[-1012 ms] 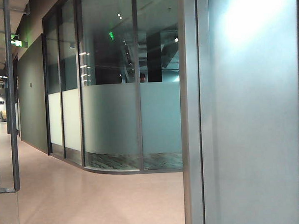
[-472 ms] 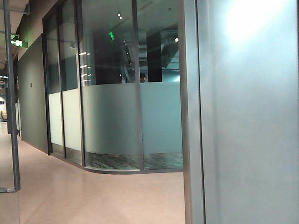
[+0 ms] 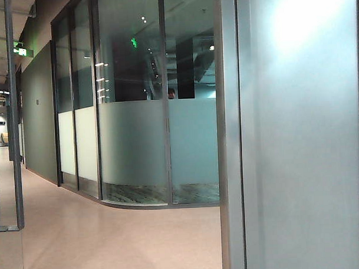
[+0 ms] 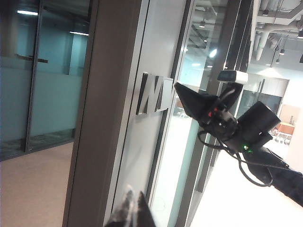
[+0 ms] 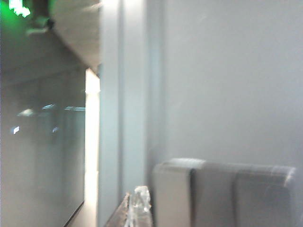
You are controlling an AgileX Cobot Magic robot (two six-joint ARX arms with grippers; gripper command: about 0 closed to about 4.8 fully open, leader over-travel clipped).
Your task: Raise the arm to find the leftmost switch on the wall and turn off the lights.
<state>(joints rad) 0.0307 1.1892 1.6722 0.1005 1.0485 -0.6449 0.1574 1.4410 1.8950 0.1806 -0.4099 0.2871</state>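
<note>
R gripper (image 5: 137,208) raised, tips together; L gripper (image 4: 130,213) likewise.

In the exterior view, the wall (image 3: 303,136) fills the 3 o'clock side, the glass partition (image 3: 137,112) stands behind it toward 10 o'clock, and the floor (image 3: 112,243) spreads before both. The right hand (image 5: 138,208) sits just beside the switch panel (image 5: 222,194) on that wall. The left hand (image 4: 130,213) is near the lettered pillar (image 4: 113,118), with the right arm (image 4: 227,123) raised beyond it.

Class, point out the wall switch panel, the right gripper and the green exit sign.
wall switch panel (image 5: 222,191), right wrist view, middle rocker face.
right gripper (image 5: 137,208), right wrist view, translucent fingertip.
green exit sign (image 3: 21,51), exterior view, lit face.
</note>
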